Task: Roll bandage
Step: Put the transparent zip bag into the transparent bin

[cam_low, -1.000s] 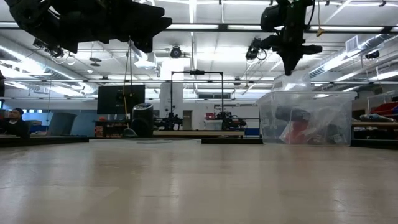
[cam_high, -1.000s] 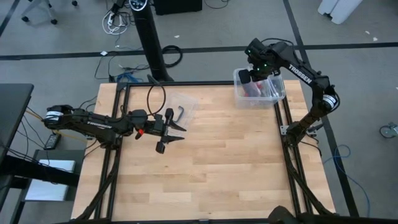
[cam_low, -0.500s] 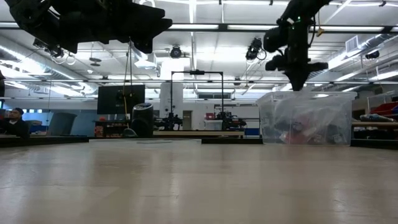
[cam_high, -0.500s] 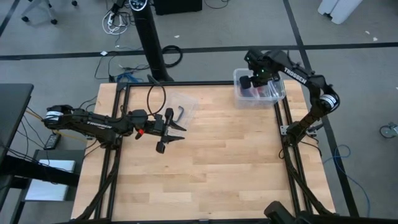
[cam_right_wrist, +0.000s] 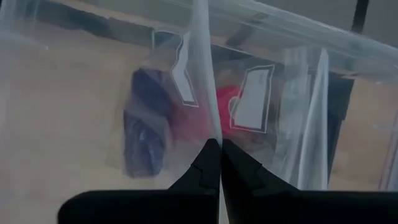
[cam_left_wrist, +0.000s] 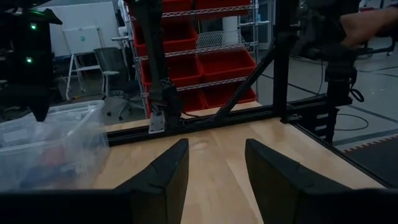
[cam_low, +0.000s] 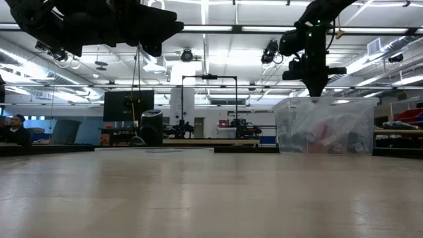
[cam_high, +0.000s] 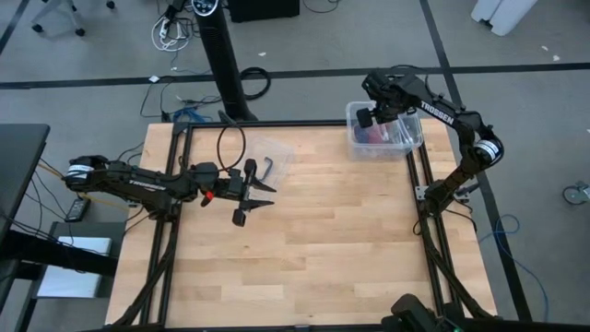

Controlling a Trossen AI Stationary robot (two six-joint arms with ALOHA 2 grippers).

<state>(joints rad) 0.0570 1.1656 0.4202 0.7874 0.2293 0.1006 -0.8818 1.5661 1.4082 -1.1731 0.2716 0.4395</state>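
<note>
My right gripper is over the clear plastic bin at the table's far right corner, shut on a clear plastic bag. Through the plastic I see a dark navy shape, the bandage, beside a red item. In the low view the gripper points down at the bin's rim. My left gripper is open and empty above the table's left half; its fingers frame bare wood. My right gripper pinches a raised fold of the clear plastic bag between its two fingertips. The fingers come from above, pointing down into the bin. The fold runs on from the fingertips as a thin upright ridge; the rest of the bag lies in the bin.
A second clear plastic bag lies on the table near my left gripper, toward the far edge. The black table frame runs along the right side. Bare wooden tabletop spreads over the middle and near side.
My right gripper has gone down from above the bin to the bin's rim, and its arm has shifted a little toward the near edge.
</note>
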